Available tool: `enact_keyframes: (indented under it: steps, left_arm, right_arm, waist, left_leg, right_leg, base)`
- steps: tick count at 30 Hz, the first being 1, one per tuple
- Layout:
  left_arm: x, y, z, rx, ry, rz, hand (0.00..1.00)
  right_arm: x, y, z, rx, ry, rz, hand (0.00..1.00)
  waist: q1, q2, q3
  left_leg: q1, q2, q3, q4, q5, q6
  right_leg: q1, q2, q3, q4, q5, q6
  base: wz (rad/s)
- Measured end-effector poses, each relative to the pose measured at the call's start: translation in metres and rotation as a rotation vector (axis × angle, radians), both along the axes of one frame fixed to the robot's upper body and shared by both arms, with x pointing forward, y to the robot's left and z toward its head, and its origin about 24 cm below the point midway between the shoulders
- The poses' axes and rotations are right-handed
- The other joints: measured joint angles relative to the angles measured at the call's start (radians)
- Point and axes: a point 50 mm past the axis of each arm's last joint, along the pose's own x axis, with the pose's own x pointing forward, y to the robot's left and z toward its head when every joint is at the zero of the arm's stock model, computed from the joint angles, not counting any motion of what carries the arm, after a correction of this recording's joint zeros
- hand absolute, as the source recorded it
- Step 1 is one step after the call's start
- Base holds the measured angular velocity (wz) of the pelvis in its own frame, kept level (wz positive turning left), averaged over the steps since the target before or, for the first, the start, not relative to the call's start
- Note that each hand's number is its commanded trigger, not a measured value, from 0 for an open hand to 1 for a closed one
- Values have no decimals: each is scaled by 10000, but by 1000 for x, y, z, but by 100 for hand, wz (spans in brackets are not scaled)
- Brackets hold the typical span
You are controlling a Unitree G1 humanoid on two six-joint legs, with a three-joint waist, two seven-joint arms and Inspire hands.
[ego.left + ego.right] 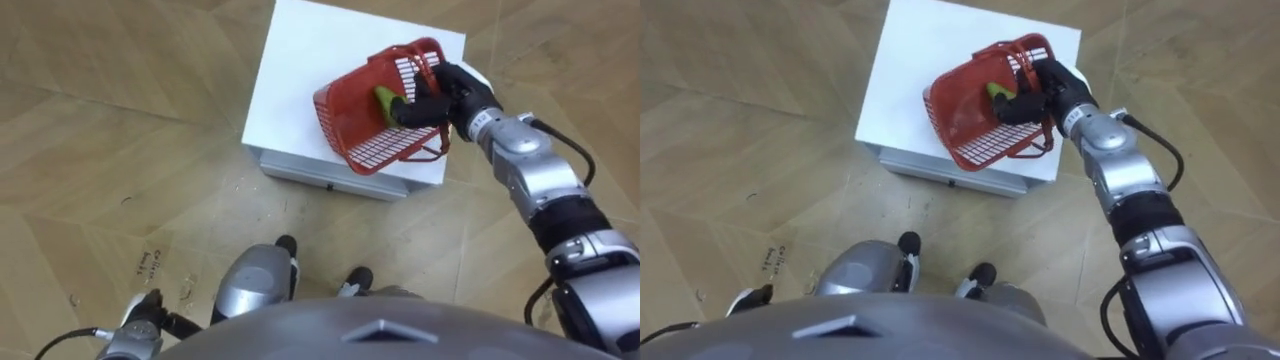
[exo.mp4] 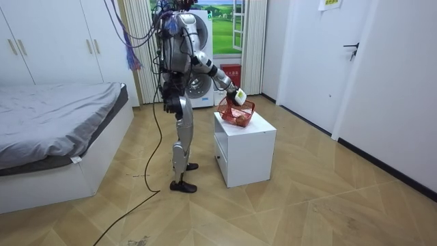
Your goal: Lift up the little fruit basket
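Note:
A red plastic fruit basket (image 1: 352, 118) is tilted over the near right part of a white cabinet top (image 1: 300, 70). My right hand (image 1: 437, 97) is curled round its handle at the basket's right side. A green fruit (image 1: 385, 98) lies inside, next to my fingers. In the room view I stand beside the cabinet (image 2: 246, 150) with the right arm stretched out to the basket (image 2: 236, 113). Whether the basket's lower edge still touches the top I cannot tell. My left hand (image 1: 140, 318) hangs low by my side at the lower left.
The cabinet has a drawer front (image 1: 330, 180) facing me, close to my feet. Wooden floor lies all round it. A bed (image 2: 54, 123) stands at the room view's left, a white door (image 2: 311, 55) at its right, and a washing machine (image 2: 203, 92) behind me.

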Motion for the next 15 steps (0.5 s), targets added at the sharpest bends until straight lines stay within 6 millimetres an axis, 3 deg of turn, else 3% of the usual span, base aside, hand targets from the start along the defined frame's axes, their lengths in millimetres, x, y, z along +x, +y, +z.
enact_keyframes:
  steps: [2, 3, 4, 9, 15]
  left_arm:
    - [2, -2, -1, -29, 79, -228, 0]
    - [3, -3, -1, -54, 101, -358, 0]
    - [4, -3, -1, -75, 116, -499, 0]
    - [9, -5, -1, -205, 51, -679, 0]
    - [14, -8, -1, -392, -13, -1121, 0]
  right_arm:
    - [4, -2, 0, -86, 59, -114, 100]
    - [5, -4, -1, -133, 162, -193, 73]
    - [4, -5, -4, -169, 327, -270, 0]
    - [-2, -10, -14, -344, 766, -595, 0]
    - [-4, -14, -17, -609, 683, -1120, 0]
  waist:
    - [-6, 22, 37]
    - [5, 47, 60]
    - [0, 53, 63]
    - [71, 143, 134]
    - [159, 231, 159]
  left_leg:
    - [-148, -19, -36, 59, 7, 10]
    - [-223, -44, -92, 113, 9, 18]
    - [-319, -60, -132, 159, 1, 31]
    - [-782, -107, -219, 388, -9, 83]
    - [-819, -165, -226, 421, -22, 137]
  right_leg:
    - [-88, -1, -81, 8, 0, -1]
    - [-123, -19, -144, 18, 0, -1]
    - [-187, -34, -198, 29, -1, -1]
    - [-596, -87, -273, 154, -2, 2]
    - [-738, -206, -319, 441, -87, 82]
  base:
    - [8]
    - [13]
    - [13]
    - [4]
    - [0]
